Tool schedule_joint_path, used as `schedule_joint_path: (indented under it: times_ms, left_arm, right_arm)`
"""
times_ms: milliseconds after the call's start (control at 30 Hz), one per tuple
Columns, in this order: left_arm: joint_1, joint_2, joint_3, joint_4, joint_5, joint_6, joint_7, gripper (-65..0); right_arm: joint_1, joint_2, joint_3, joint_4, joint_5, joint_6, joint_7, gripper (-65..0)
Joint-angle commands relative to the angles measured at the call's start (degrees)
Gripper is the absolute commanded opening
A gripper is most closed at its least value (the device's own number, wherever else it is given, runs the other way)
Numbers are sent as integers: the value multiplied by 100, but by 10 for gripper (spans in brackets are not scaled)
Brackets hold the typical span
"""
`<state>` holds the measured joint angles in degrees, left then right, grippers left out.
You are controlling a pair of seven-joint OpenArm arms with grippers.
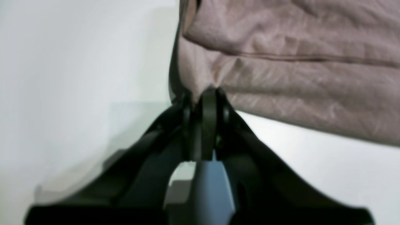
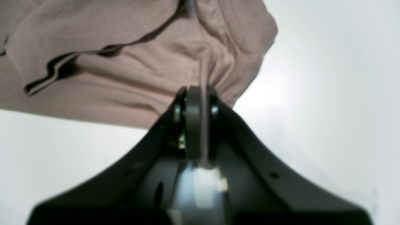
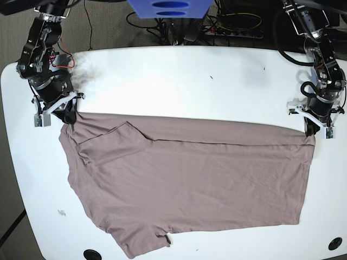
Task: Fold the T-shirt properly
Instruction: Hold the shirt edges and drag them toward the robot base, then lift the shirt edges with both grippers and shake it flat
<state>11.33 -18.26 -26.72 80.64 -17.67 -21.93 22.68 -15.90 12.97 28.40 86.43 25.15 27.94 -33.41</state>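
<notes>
The taupe T-shirt lies across the white table, folded over along its far edge. My left gripper is shut on the shirt's far right corner; in the left wrist view its jaws pinch the fabric. My right gripper is shut on the shirt's far left corner; in the right wrist view the closed jaws hold a bunched fold of the shirt. A sleeve flap lies folded on the left part.
The white table extends behind the shirt. Cables and a blue object sit beyond the far edge. A dark smudge marks the table near the right arm. Black holes sit at the front corners.
</notes>
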Motion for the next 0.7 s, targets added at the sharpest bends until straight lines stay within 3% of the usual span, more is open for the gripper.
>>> schedule_joint_path:
  times_ms: [0, 67, 333, 667]
  left_arm:
    - [180, -98, -69, 155, 58, 25, 122, -630]
    - [714, -101, -139, 550, 53, 10, 149, -634]
    - [1178, -139, -219, 939, 27, -2, 123, -635]
    - [878, -262, -220, 1149, 28, 15, 209, -646]
  right_arm:
    - [-199, 24, 13, 223, -169, -32, -261, -644]
    - [-658, -21, 0, 804, -145, 11, -235, -644]
    - [-1053, -53, 0, 1388, -150, 10, -269, -646]
    - [-767, -12, -25, 1795, -162, 233, -457, -646]
